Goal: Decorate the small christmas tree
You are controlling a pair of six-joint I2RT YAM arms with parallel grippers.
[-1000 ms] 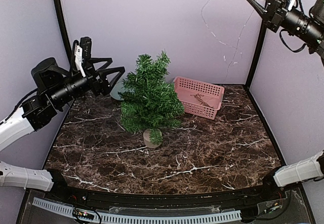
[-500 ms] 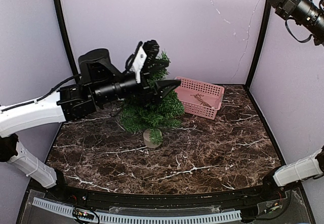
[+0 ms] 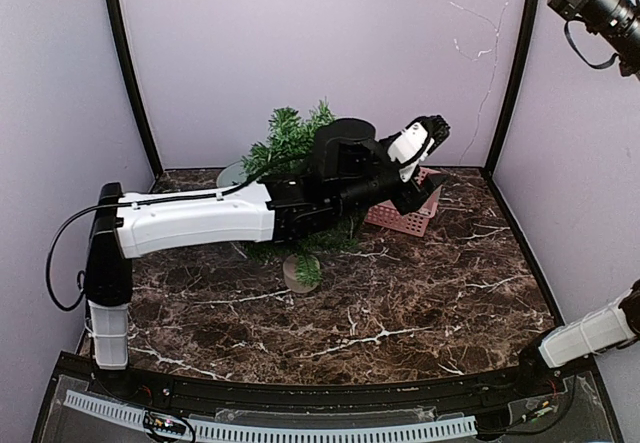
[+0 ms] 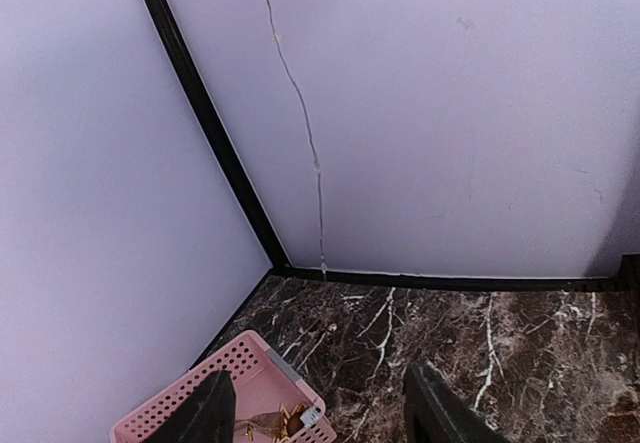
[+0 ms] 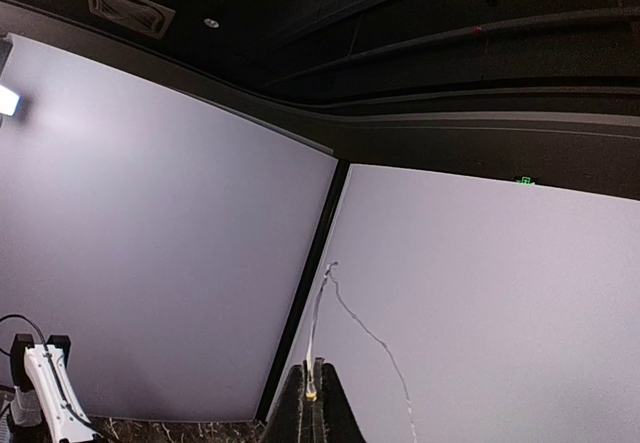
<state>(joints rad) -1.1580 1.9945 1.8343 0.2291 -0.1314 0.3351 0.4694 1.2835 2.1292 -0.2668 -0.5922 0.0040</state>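
The small christmas tree (image 3: pixel 288 135) stands mid-table on its tan base (image 3: pixel 297 274), and my left arm crosses in front of it. My left gripper (image 3: pixel 425 175) hovers over the pink basket (image 3: pixel 398 219). In the left wrist view it (image 4: pixel 320 418) is open and empty, with the basket (image 4: pixel 225 388) and brown-gold ornaments (image 4: pixel 268 421) below it. My right gripper (image 5: pixel 318 403) is raised high at the top right. It is shut on a thin white string (image 5: pixel 345 308), which trails down along the back wall (image 3: pixel 470 18) and also shows in the left wrist view (image 4: pixel 300 113).
A pale round dish (image 3: pixel 233 174) lies behind the tree at the back left. Black frame posts (image 3: pixel 505 113) stand at the corners of the purple walls. The right arm (image 3: pixel 592 1) reaches in at the top right, its fingertips cut off by the edge.
My left arm has swung right, from the back left across the tree to above the pink basket. My right gripper has risen further with the string.
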